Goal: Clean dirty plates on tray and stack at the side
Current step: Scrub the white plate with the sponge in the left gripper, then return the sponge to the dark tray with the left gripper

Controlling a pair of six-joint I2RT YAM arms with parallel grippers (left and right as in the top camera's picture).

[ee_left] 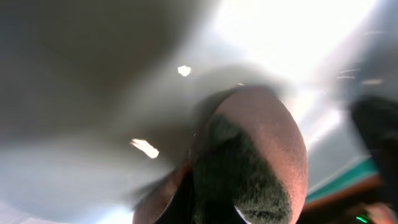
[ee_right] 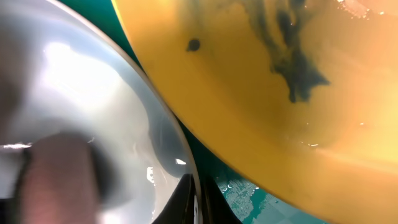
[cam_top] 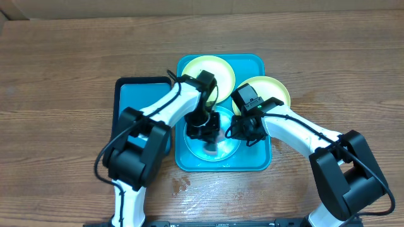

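The teal tray (cam_top: 259, 165) sits mid-table. One yellow-green plate (cam_top: 208, 68) lies at its far end. A second yellow-green plate (cam_top: 268, 88) lies across its right rim and shows dark smears in the right wrist view (ee_right: 261, 81). The light blue plate (cam_top: 228, 148) lies in the near half of the tray. My left gripper (cam_top: 205, 129) is shut on a pinkish sponge (ee_left: 261, 143) with a dark scrub face, pressed on the blue plate's centre (ee_left: 93, 93). My right gripper (ee_right: 198, 199) is shut on the blue plate's right rim (ee_right: 81, 81).
A smaller dark-rimmed blue tray (cam_top: 136, 94) lies directly left of the teal tray, under my left arm. Water drops sit on the teal tray floor (ee_right: 249, 193) and on the wooden table (cam_top: 183, 183) in front of it.
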